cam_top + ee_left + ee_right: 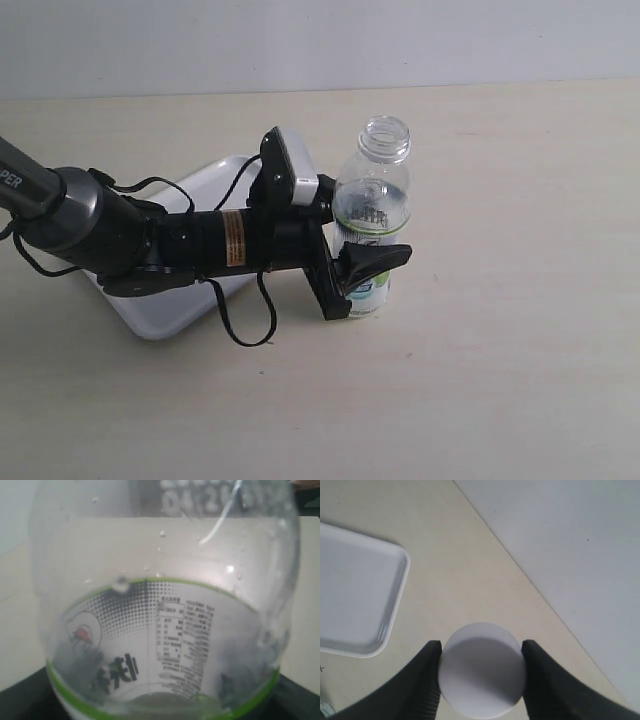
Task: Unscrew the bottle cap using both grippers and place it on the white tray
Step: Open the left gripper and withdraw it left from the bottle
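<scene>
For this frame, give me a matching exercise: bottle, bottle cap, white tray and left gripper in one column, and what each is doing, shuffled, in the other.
Things:
1. bottle
2. bottle cap
3. white tray
4. left gripper

States:
A. open around the bottle's label
B. flat on the table, partly hidden by the arm
C. upright, neck uncovered
D. pinched in the right gripper

Pairs: 1-C, 2-D, 3-B, 4-A
</scene>
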Robot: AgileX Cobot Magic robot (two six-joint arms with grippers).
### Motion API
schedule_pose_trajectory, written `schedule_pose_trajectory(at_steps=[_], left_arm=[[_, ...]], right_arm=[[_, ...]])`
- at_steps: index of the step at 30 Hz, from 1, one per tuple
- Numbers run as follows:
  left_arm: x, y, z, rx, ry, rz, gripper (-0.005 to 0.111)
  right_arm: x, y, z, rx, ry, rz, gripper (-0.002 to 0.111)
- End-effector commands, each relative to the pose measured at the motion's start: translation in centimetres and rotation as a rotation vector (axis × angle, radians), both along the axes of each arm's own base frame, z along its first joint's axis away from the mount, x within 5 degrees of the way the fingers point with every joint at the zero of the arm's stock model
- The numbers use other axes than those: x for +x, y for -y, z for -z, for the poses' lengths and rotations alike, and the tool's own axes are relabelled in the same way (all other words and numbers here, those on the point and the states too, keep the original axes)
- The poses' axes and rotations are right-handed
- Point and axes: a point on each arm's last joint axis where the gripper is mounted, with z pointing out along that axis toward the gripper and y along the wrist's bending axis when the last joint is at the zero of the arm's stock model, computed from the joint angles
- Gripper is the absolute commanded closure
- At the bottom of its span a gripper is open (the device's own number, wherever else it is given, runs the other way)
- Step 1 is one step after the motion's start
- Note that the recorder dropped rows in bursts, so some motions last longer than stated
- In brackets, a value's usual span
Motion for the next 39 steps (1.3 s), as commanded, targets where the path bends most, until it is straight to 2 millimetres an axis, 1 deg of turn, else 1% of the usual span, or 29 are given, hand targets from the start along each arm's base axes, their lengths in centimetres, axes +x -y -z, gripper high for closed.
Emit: schedule_pose_trajectory(at_steps=[1, 5, 10, 14, 19, 23, 27, 34, 36, 38, 39], left_arm=[[-0.1, 0.0, -0.1, 0.024, 0.014, 0.008, 0.032], [-0.1, -0.1, -0.1, 0.023, 0.011, 0.003, 0.031], [0.3, -0.5, -0.8, 0.011, 0.011, -0.007, 0.031], [0.9, -1.7, -1.4, 0.016, -0.025, -0.002, 0.031], [1.5, -3.9, -1.9, 0.028, -0.03, -0.035, 0.031], [1.7, -5.5, -2.3, 0.019, -0.03, -0.039, 0.031], [1.2, -5.8, -3.0, -0.031, -0.009, 0.021, 0.031], [0.8, -6.2, -2.7, 0.015, 0.009, 0.086, 0.031], [0.9, -6.8, -3.1, 0.03, 0.021, 0.101, 0.031], [1.1, -7.7, -3.4, 0.03, 0.006, 0.073, 0.031], [1.2, -8.8, -3.5, 0.032, -0.001, 0.044, 0.031]], right_arm=[[0.0, 0.2, -0.3, 0.018, -0.002, 0.011, 0.108], [-0.1, 0.2, -0.2, 0.019, -0.009, 0.011, 0.108], [-0.3, 0.2, -0.2, 0.021, -0.036, 0.012, 0.108], [-0.6, 0.2, -0.8, 0.04, -0.032, 0.03, 0.108], [-1.3, 0.4, -1.8, 0.105, -0.039, 0.103, 0.108], [-1.8, 0.5, -2.6, 0.123, -0.032, 0.116, 0.108], [-2.0, 0.3, -2.7, 0.13, -0.039, 0.121, 0.108], [-2.2, 0.1, -2.7, 0.156, -0.059, 0.116, 0.108], [-2.3, -0.5, -2.7, 0.182, -0.069, 0.106, 0.108], [-2.5, -1.1, -2.7, 0.179, -0.073, 0.089, 0.108], [-2.8, -1.8, -2.7, 0.173, -0.072, 0.071, 0.108]])
